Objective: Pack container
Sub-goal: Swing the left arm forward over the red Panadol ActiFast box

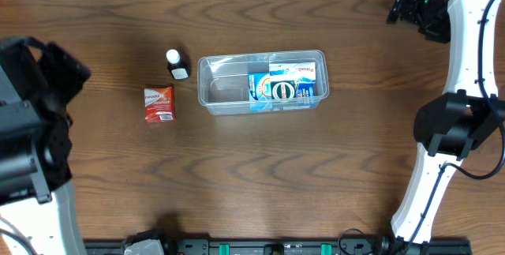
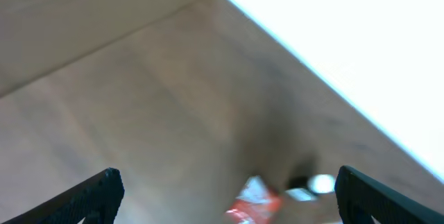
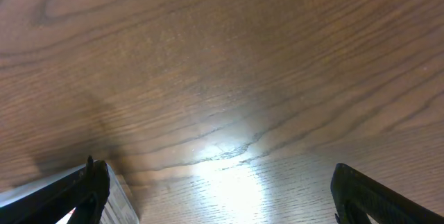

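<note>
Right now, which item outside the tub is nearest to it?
The white-capped dark bottle, just off the container's left end; the red packet lies farther away.

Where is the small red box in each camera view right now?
Overhead: red box left of the container, just below the bottle.
Left wrist: red box blurred at the bottom edge, right of centre.
Right wrist: not in it.
Shared landmark: the white-capped bottle beside the box, overhead and left wrist.
</note>
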Robot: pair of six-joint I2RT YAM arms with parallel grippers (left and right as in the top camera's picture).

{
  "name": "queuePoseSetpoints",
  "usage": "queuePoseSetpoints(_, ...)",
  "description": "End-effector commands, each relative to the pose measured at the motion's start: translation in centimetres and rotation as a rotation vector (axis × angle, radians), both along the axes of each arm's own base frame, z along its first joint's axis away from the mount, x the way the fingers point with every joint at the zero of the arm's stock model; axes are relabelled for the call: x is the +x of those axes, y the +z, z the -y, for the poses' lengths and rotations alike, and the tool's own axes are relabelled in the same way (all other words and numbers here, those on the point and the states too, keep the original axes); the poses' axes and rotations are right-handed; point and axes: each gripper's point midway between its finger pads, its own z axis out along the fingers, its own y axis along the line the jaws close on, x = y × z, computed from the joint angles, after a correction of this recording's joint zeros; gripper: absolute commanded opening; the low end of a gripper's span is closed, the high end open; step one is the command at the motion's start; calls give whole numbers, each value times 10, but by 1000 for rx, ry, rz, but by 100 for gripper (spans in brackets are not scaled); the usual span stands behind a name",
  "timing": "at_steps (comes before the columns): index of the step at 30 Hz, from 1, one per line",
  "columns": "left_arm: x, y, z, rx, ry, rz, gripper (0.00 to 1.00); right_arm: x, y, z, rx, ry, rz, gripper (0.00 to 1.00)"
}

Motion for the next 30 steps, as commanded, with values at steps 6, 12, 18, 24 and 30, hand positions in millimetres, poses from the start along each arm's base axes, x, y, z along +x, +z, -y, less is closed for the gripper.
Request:
queuePoseSetpoints(6, 109, -60, 41, -227, -234, -41, 98, 2, 8, -2, 1, 13, 23, 99)
queuePoseSetpoints(12, 143, -104, 58, -261, -259, -133, 98, 2, 8, -2, 1, 13, 23, 99)
queuePoseSetpoints(18, 148, -136, 71, -203, -285, -263, 98, 2, 8, -2, 1, 13, 23, 99)
queuePoseSetpoints(24, 130, -161, 63, 18, -250, -470, 98, 2, 8, -2, 1, 13, 23, 99)
queuePoseSetpoints(30, 93, -183, 61, 29, -348, -681, 98, 2, 8, -2, 1, 13, 23, 99)
